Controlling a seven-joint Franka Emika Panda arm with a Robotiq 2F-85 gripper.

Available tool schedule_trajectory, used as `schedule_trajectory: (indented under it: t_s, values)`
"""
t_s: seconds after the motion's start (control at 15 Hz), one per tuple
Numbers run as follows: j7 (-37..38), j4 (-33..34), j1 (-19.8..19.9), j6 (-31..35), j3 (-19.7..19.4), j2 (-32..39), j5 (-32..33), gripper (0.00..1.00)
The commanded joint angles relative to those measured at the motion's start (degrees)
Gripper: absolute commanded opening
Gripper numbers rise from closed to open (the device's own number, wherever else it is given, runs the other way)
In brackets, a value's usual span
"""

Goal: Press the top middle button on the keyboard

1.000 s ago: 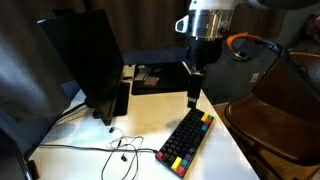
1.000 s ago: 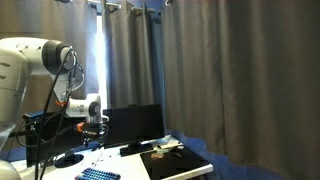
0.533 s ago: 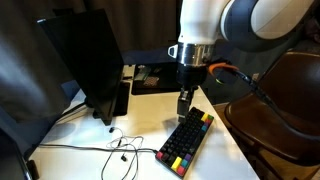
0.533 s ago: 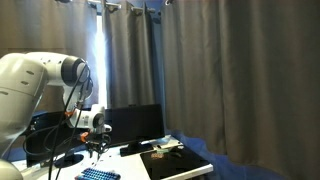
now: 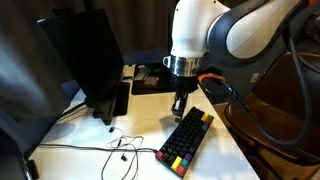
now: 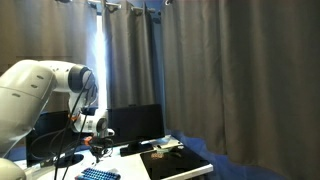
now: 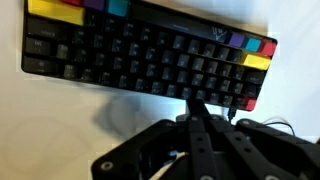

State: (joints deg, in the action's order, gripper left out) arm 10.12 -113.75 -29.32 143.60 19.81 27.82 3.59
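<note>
The black keyboard (image 5: 186, 140) lies slanted on the white table (image 5: 140, 120), with red, yellow, green and blue keys at its ends. In the wrist view the keyboard (image 7: 140, 55) fills the upper part. My gripper (image 7: 197, 106) is shut with nothing between the fingers, and its tip sits just off the keyboard's long edge. In both exterior views the gripper (image 5: 179, 108) (image 6: 98, 144) points down, above the table beside the keyboard's far end. The keyboard (image 6: 98, 174) shows low at the picture's bottom edge.
A dark monitor (image 5: 85, 60) stands at the table's left, with thin cables (image 5: 120, 150) trailing in front of it. A black mat with small items (image 5: 150, 75) lies at the back. A brown chair (image 5: 285, 110) stands to the right of the table.
The jaws went from open to shut. The arm came down and shifted a little left, toward the keyboard's far end.
</note>
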Motion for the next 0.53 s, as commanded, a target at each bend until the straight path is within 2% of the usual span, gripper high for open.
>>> schedule_trajectory:
  t_s: [0.0,0.47]
  values:
    - [1.45,2.78,-2.15,0.4,-2.01,2.48,1.53,0.0]
    - [2.46,3.9,-3.75,1.01,-3.93,4.38,1.68,0.0]
